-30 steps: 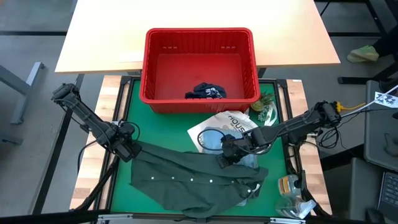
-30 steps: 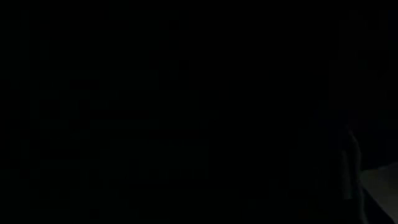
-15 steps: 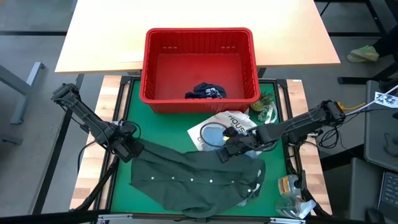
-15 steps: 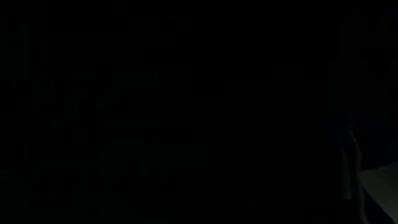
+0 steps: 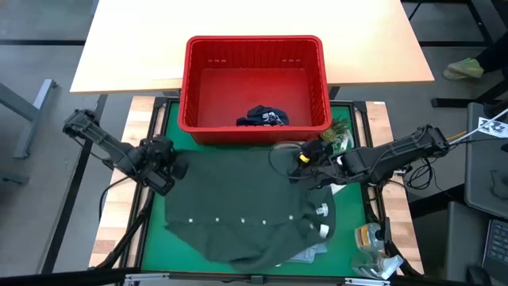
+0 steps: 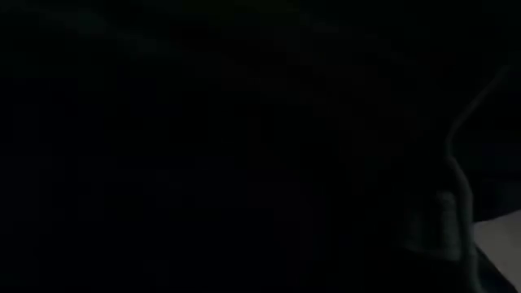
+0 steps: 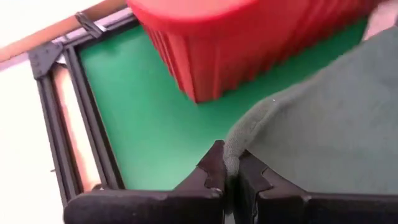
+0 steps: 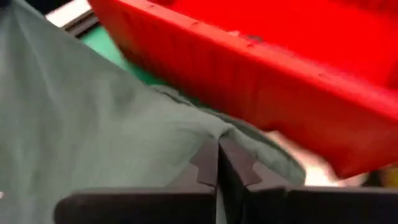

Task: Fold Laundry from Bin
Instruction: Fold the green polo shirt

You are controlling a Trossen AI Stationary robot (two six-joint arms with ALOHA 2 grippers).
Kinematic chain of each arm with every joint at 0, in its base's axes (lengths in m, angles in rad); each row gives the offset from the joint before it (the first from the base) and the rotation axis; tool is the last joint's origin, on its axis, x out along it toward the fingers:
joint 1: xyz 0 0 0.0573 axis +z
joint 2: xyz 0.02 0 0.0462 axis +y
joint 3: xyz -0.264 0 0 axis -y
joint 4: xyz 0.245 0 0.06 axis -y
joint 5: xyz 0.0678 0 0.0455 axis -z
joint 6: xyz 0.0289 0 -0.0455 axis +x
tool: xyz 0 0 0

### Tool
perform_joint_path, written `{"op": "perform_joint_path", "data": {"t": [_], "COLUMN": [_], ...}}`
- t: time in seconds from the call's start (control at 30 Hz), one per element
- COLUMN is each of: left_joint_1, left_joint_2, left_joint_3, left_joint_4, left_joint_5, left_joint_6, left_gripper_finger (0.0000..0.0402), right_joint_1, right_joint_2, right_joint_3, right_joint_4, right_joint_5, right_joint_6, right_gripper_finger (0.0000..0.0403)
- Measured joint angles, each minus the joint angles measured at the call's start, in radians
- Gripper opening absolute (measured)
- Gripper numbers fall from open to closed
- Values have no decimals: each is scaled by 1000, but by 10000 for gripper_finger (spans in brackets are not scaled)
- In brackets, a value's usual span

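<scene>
Laundry is represented chiefly by a dark olive-green button-front shirt (image 5: 250, 218), which is held up by its back edge over the green table mat (image 5: 171, 119) just in front of the red slotted plastic bin (image 5: 255, 48). Its back corner on one side is pinched by the left gripper (image 5: 168, 171), whose jaws are clamped together on the cloth edge in the left wrist view (image 7: 227, 177). The opposite back corner, close against the bin's front wall, is held by the right gripper (image 5: 305, 165), jaws likewise closed on the fabric (image 8: 217, 163). A crumpled navy garment with white lettering (image 5: 260, 117) is left inside the bin.

Judged from this, the task is at an early stage: one shirt is taken out and being laid flat, no fold is made yet, and at least one garment remains in the bin.

Whatever lies beneath the shirt is hidden, though a pale edge shows at its front corner. The low view is almost wholly dark, so nothing is made out there.
</scene>
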Motion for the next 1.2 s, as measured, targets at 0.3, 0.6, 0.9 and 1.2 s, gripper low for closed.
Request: {"op": "perform_joint_path", "data": {"t": [0.3, 0.6, 0.9, 1.2], "left_joint_1": [65, -16, -158, -223], "left_joint_2": [49, 188, 327, 421], "left_joint_3": [0, 0, -1, -1], "left_joint_4": [47, 114, 297, 375], "left_joint_5": [106, 313, 482, 497], "left_joint_6": [75, 77, 101, 101], "left_gripper_finger": [0, 0, 0, 0], "right_joint_1": [2, 142, 361, 413], "right_joint_2": [1, 16, 45, 128], "right_joint_3": [-5, -83, -89, -89], "right_joint_4": [-130, -100, -46, -24], "right_joint_5": [-101, -216, -260, -361], "right_joint_6": [-55, -60, -58, -58], "right_gripper_finger": [2, 2, 2, 3]}}
